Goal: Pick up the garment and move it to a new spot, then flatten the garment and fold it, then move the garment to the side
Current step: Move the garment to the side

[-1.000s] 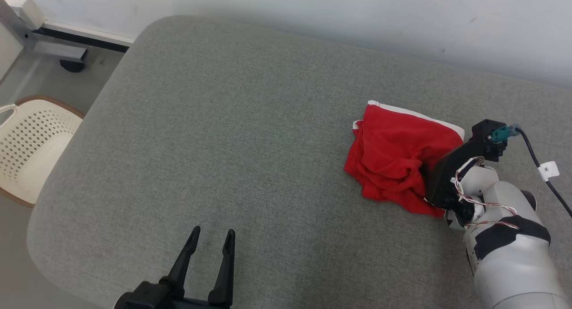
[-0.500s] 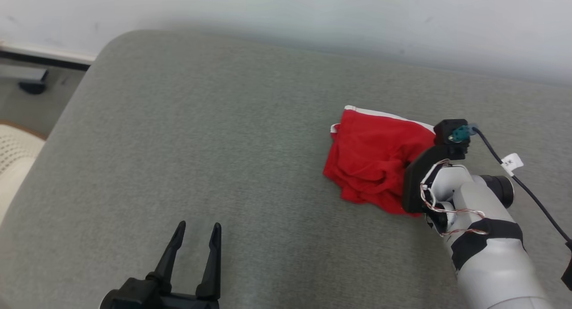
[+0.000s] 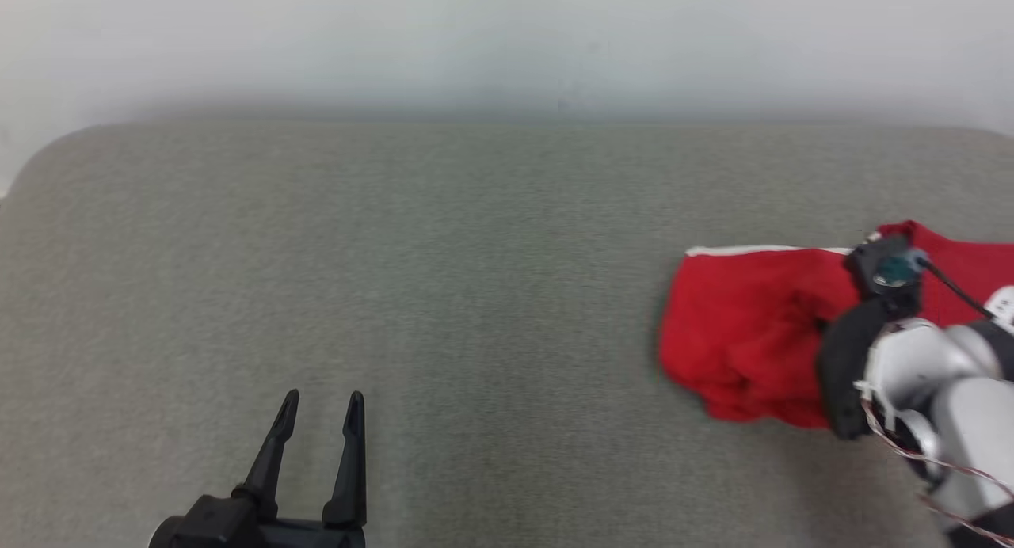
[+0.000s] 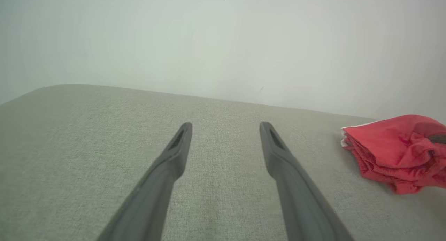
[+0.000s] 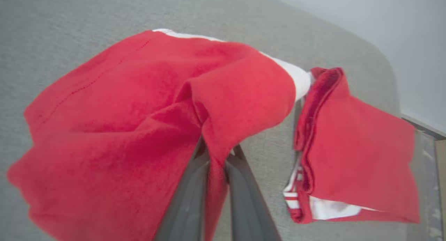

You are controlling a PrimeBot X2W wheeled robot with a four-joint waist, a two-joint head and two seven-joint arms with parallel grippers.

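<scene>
- Over on the right of the head view, the red garment [image 3: 745, 334] is held up over the grey cushion [image 3: 475, 255], partly behind the right forearm [image 3: 943, 374]. The camera has swung round since a second ago, and the right arm has carried the garment nearer that edge.
- Low at the left, the left gripper [image 3: 323, 395] hangs with fingers apart and empty, as before.
- From the left wrist, the left gripper [image 4: 225, 126] is spread wide over bare cushion, with the bunched garment [image 4: 390, 147] well off to the right.
- From the right wrist, the right gripper [image 5: 218, 150], open a second ago, is now pinched on a fold of the garment [image 5: 122, 112]. A second white-trimmed red garment lies folded on the cushion beside it.
</scene>
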